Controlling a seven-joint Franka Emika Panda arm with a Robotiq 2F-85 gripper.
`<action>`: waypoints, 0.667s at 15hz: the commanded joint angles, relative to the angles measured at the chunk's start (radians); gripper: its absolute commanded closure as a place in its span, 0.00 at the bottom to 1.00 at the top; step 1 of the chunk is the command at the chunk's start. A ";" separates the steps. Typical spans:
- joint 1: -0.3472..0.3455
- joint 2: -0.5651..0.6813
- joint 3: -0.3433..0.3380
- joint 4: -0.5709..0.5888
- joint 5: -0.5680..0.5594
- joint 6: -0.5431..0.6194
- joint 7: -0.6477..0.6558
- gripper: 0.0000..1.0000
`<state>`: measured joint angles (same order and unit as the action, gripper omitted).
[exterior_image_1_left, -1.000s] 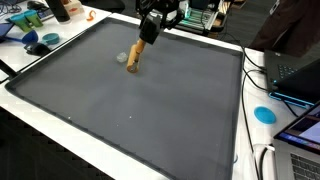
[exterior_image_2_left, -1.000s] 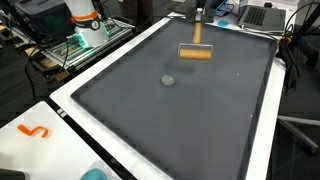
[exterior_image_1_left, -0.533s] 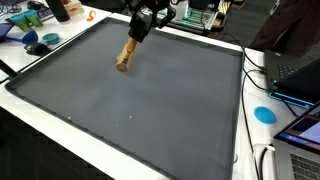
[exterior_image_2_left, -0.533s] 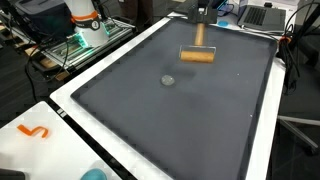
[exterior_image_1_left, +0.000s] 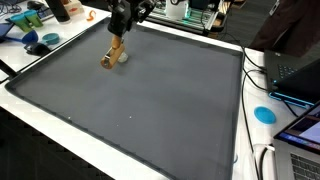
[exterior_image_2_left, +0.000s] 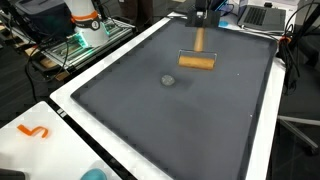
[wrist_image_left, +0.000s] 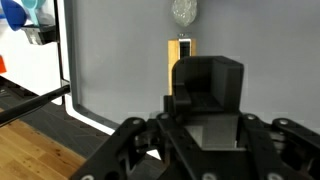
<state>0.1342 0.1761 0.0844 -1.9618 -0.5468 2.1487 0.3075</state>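
The tool (exterior_image_1_left: 121, 27) grips the handle of a tan wooden T-shaped roller (exterior_image_2_left: 197, 62), head down well above the dark grey mat (exterior_image_2_left: 150, 125) on the bench, towards its far edge. A small grey crumpled ball (exterior_image_2_left: 167, 80) lies near the head, apart. It looks like a rolling step; next, the head needs lining up over that ball, then lowering onto it.

Tan wooden tool (exterior_image_2_left: 197, 62), T-shaped: short round bar level at the bottom, slim handle rising from its middle, gripped at the top. Well above the far part of the grey mat (exterior_image_2_left: 150, 120), not touching. Small grey roundish lump (exterior_image_2_left: 168, 80) lying near, apart.
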 joint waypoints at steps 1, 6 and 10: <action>-0.046 -0.029 -0.028 -0.009 0.121 0.046 -0.109 0.76; -0.118 -0.050 -0.064 -0.015 0.298 0.084 -0.280 0.76; -0.177 -0.080 -0.091 -0.026 0.459 0.090 -0.437 0.76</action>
<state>-0.0045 0.1407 0.0083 -1.9616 -0.2002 2.2225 -0.0163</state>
